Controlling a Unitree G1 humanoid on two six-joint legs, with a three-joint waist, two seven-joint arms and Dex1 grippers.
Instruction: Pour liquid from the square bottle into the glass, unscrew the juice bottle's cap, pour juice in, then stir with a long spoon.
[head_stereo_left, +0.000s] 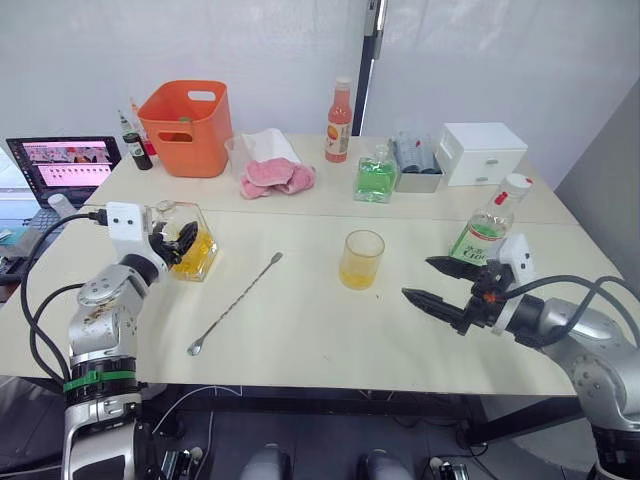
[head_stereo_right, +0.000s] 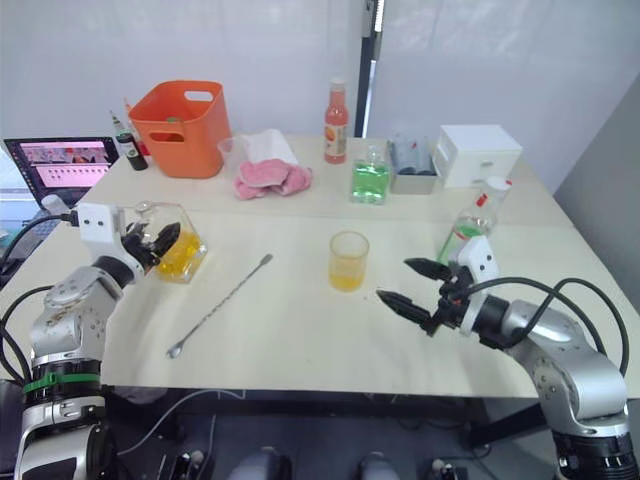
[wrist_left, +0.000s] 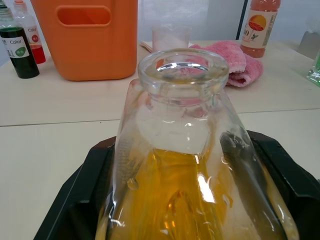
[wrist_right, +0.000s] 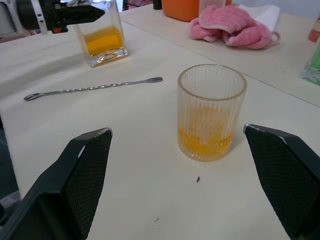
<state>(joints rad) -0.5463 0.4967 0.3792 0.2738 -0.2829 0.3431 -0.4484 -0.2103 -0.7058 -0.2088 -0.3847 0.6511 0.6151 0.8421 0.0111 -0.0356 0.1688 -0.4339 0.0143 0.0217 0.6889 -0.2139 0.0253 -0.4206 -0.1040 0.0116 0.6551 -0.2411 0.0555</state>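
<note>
**newbie:** ok so where's everything on the table (head_stereo_left: 300, 340)?

**op:** glass (head_stereo_left: 361, 259) sits about mid-table. spoon (head_stereo_left: 236, 302) lies on a diagonal just left of it, bowl end toward the front edge. square bottle (head_stereo_left: 192, 243) is held in the left gripper near the left edge, juice bottle (head_stereo_left: 489, 227) near the right edge.

**newbie:** and the back?

**op:** bin (head_stereo_left: 187, 127) at the back-left corner, cloth (head_stereo_left: 275, 176) right of it, box (head_stereo_left: 480, 152) back-right.
</note>
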